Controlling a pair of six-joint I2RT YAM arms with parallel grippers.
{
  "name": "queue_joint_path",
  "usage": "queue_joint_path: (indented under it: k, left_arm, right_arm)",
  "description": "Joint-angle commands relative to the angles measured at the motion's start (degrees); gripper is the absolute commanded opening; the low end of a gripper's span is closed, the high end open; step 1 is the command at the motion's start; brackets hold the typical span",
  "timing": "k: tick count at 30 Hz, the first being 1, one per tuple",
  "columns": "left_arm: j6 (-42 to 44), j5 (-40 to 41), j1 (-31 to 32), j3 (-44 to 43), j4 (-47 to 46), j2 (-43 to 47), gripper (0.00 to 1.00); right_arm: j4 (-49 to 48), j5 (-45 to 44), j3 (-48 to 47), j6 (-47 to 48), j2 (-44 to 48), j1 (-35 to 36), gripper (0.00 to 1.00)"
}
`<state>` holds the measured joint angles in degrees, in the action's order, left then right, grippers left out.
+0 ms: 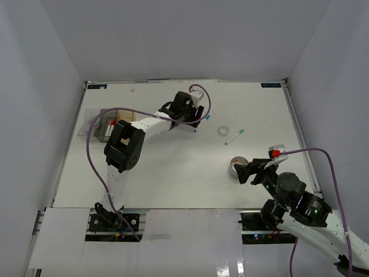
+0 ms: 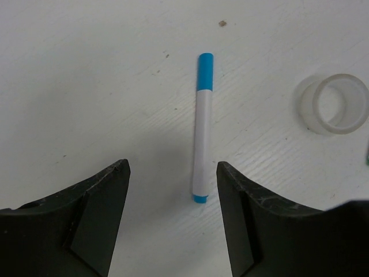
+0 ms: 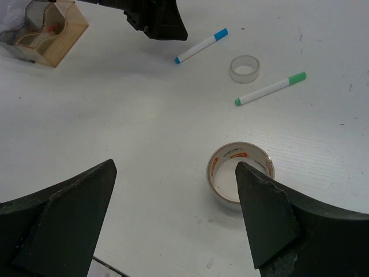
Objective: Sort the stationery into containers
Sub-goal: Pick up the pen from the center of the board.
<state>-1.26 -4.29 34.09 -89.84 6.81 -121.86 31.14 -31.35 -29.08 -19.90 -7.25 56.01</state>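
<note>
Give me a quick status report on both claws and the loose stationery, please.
Left claw open above blue-capped thin white marker, nothing held. Right claw open next to nearer whitish tape roll, empty. Nothing blocking either.

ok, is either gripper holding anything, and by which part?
Nothing is held. The left gripper hangs open over the blue-capped marker lying on the table; the right gripper stands open beside the tape roll.
</note>
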Motion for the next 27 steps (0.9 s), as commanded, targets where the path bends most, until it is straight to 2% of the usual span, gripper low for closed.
queue_joint_path:
  k: [1, 10, 16, 19, 20, 23, 24, 25, 27]
  left_arm:
    - [0.90, -1.59, 1.77, -4.11, -0.04, -0.74, 0.72]
    - [0.91, -0.19, 3.44, -9.82, -0.48, -8.12, 0.65]
    - [0.91, 1.48, 3.62, -10.79, -0.30, -10.58, 0.56]
    - [2.57, 2.10, 3.79, -9.92, -0.30, -10.76, 0.47]
    - [2.66, 2.45, 3.97, -9.30, -0.39, -10.76, 0.39]
    - [1.70, 3.41, 4.06, -7.11, -0.39, -9.72, 0.29]
    - [1.70, 3.50, 4.06, -6.14, -0.65, -9.01, 0.24]
    - [1.70, 5.59, 4.06, -5.00, -1.44, -8.14, 0.14]
    - [1.78, 6.66, 4.06, -0.79, -2.67, -4.36, 0.11]
  right_arm:
    - [-2.84, -0.81, 0.34, 0.13, -0.66, 0.42, 0.90]
    - [-2.92, -0.73, 0.43, 0.04, -0.58, 0.42, 0.90]
    - [-3.10, -0.55, 0.60, 0.12, -0.49, 0.33, 0.90]
    - [-3.10, -0.55, 0.60, 0.12, -0.40, 0.42, 0.90]
    - [-3.10, -0.64, 0.60, 0.13, -0.40, 0.33, 0.90]
    - [-3.10, -0.64, 0.52, 0.21, -0.23, 0.33, 0.90]
    - [-3.01, -0.55, 0.52, 0.21, -0.23, 0.33, 0.90]
    - [-3.10, -0.55, 0.52, 0.21, -0.23, 0.33, 0.90]
    - [-3.10, -0.46, 0.52, 0.30, -0.14, 0.33, 0.90]
